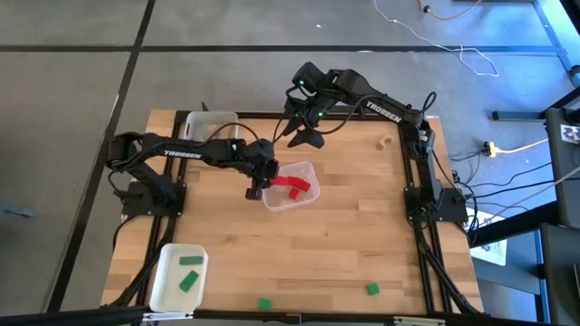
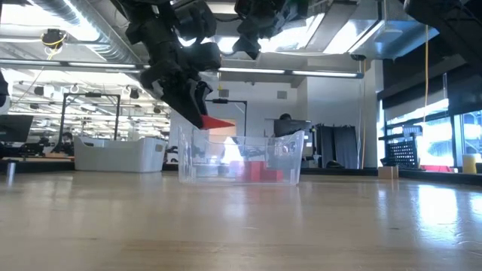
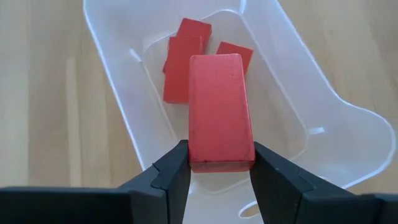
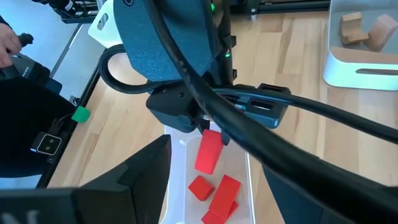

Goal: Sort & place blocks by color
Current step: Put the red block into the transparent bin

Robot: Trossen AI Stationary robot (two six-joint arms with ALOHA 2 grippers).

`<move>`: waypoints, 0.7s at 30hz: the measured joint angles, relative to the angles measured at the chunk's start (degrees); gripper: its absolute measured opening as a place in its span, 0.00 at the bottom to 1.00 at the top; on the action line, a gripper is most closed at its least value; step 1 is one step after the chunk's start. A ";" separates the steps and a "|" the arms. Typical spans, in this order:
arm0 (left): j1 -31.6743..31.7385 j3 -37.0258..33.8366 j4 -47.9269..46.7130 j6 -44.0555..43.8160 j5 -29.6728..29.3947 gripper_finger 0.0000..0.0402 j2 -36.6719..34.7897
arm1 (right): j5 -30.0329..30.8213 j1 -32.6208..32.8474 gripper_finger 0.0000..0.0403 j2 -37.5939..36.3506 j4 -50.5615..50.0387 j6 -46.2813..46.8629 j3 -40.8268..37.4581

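My left gripper (image 3: pixel 221 167) is shut on a red block (image 3: pixel 219 106) and hangs over the near left part of the clear tray (image 1: pixel 304 199). Three red blocks (image 3: pixel 186 59) lie in the tray, one of them resting on another. In the low view the held block (image 2: pixel 219 121) is above the tray's rim (image 2: pixel 241 139). My right gripper (image 1: pixel 306 138) is open in the air just beyond the tray's far side and touches nothing. Two green blocks (image 1: pixel 189 272) lie in the white tray (image 1: pixel 161 288) at the near left. Two more green blocks (image 1: pixel 264 304) (image 1: pixel 372 289) lie on the table by the near edge. My left gripper pinches the red block by its two long side faces at the end nearest the gripper (image 3: pixel 221 158). The fingers (image 3: pixel 171 177) come from above, slanting toward the table's right. The block points along the fingers, tilted, lifted clear above the clear tray.
A second white tray (image 1: pixel 208 122) with tan blocks (image 4: pixel 367 28) stands at the far left of the table. One tan block (image 1: pixel 384 141) lies near the far right corner. The black frame (image 1: pixel 408 163) borders the table. Bare wood (image 1: pixel 344 254) stretches between the clear tray and the near edge.
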 joint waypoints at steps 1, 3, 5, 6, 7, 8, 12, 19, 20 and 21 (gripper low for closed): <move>0.00 0.00 0.00 0.20 0.26 0.36 0.00 | 0.00 0.00 0.60 0.00 0.00 0.02 0.00; 0.00 0.00 -0.02 0.22 0.20 0.36 0.00 | 0.00 0.00 0.60 0.00 -0.02 0.02 0.00; 0.00 0.00 -0.02 0.20 0.21 0.34 0.00 | 0.02 0.00 0.60 0.00 -0.02 0.04 0.00; 0.00 0.00 -0.03 0.20 0.28 0.34 0.00 | 0.02 0.00 0.60 0.00 -0.02 0.06 0.00; 0.00 0.00 -0.04 0.24 0.51 0.33 0.00 | 0.02 0.00 0.60 0.00 -0.01 0.06 0.00; 0.00 0.00 -0.02 0.42 0.77 0.33 0.00 | 0.02 0.00 0.60 0.00 -0.02 0.09 0.00; 0.00 0.00 0.21 1.23 2.67 0.34 0.00 | 0.04 0.00 0.60 0.00 -0.02 0.15 0.00; -0.09 0.00 1.01 1.29 2.21 0.39 0.22 | 0.07 0.00 0.60 0.00 -0.06 0.37 0.00; -0.09 0.00 1.04 1.29 2.32 0.39 0.22 | 0.07 0.00 0.60 0.00 -0.14 0.37 0.00; -0.08 0.00 1.00 1.27 2.44 0.38 0.22 | 0.07 0.00 0.60 0.00 -0.28 0.37 0.00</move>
